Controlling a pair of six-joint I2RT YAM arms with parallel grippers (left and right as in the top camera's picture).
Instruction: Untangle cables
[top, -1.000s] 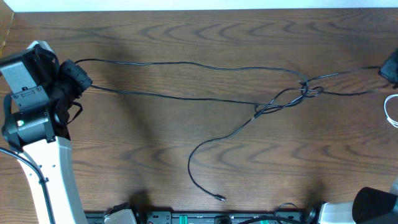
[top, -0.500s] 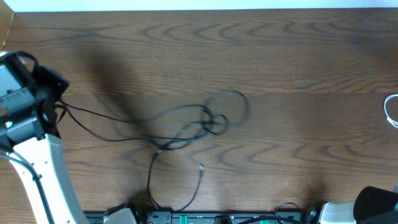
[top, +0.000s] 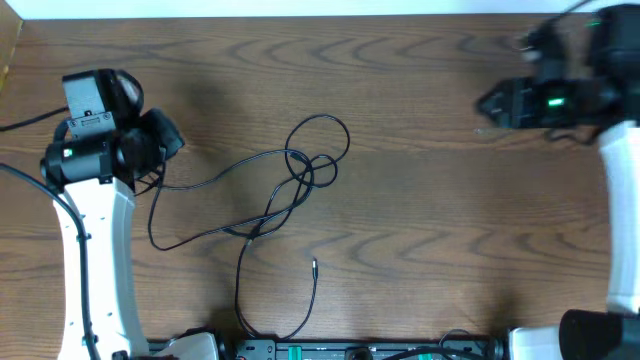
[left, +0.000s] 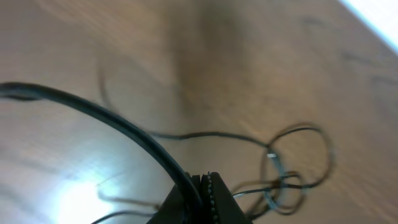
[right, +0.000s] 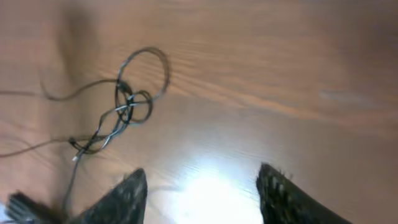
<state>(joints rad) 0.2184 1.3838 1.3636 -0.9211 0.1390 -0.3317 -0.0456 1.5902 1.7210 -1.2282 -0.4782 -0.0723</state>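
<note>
Thin black cables lie in loose loops left of the table's middle, with a knot under a round loop. One strand ends in a small plug. My left gripper is at the left, shut on one black cable that runs out of its jaws. The knot lies beyond it on the wood. My right gripper hovers at the far right, open, with nothing between its fingers. In the right wrist view the gripper is well short of the knotted cables.
The brown wooden table carries only the cables. A strand loops down to the front edge near the black rail. The white left arm stands along the left side, and the right arm along the right edge.
The cables were stretched taut across the table between both grippers. My right gripper has opened and let go, and the cables have sprung leftward into a loose bunch. Both arms have shifted inward.
</note>
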